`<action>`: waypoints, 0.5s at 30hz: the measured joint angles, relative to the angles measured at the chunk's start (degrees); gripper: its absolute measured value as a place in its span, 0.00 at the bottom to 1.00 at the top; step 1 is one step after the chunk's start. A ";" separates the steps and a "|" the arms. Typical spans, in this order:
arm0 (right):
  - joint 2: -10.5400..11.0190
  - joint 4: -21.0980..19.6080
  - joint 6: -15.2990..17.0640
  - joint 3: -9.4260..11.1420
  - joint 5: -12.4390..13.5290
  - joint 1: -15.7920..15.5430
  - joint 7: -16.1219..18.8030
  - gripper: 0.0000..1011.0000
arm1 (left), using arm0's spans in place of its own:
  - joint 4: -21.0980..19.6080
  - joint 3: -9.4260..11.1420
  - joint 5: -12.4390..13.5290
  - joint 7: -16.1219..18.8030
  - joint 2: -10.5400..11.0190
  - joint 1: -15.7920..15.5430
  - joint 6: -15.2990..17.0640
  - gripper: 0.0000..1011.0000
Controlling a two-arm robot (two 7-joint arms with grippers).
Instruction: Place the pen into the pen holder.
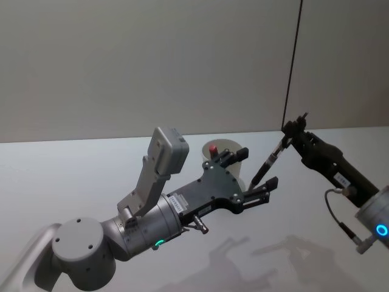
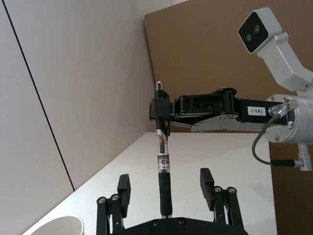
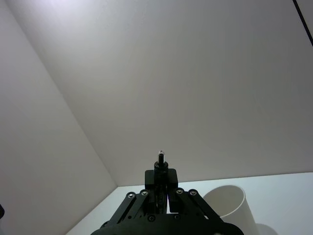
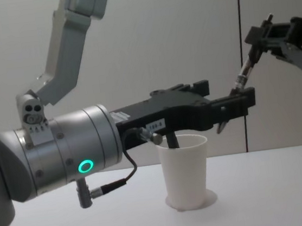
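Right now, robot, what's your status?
Right gripper jaws shut on black-and-clear pen, handing over. Left gripper open around it. White paper cup below.

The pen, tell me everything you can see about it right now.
The slim pen with a clear upper barrel, printed label and black rubbery grip is clamped near its top end by the right end effector, held off the table. Its lower, grip end hangs between the spread fingers of the open left end effector, which do not visibly touch it. In the head view it tilts, beside and above the white paper cup, not yet inside it.
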 joint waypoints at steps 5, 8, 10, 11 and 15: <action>0.69 0.10 0.29 0.28 -2.19 0.77 0.39 0.13 | 0.00 0.00 -0.03 0.00 0.00 0.00 -0.02 0.99; 1.07 0.30 0.47 0.48 -3.39 1.26 0.77 0.13 | 0.00 0.00 -0.04 0.00 0.00 0.00 -0.01 0.99; 1.39 0.51 0.55 0.66 -4.37 1.71 1.15 0.13 | 0.00 0.00 -0.04 0.00 0.00 0.00 -0.01 0.99; 1.48 0.58 0.56 0.71 -4.56 1.85 1.25 0.13 | 0.00 0.00 -0.04 0.00 0.00 0.00 -0.01 0.99; 2.05 1.24 0.49 1.06 -6.46 2.84 2.41 0.13 | 0.00 0.00 -0.04 0.00 0.00 0.00 -0.01 0.99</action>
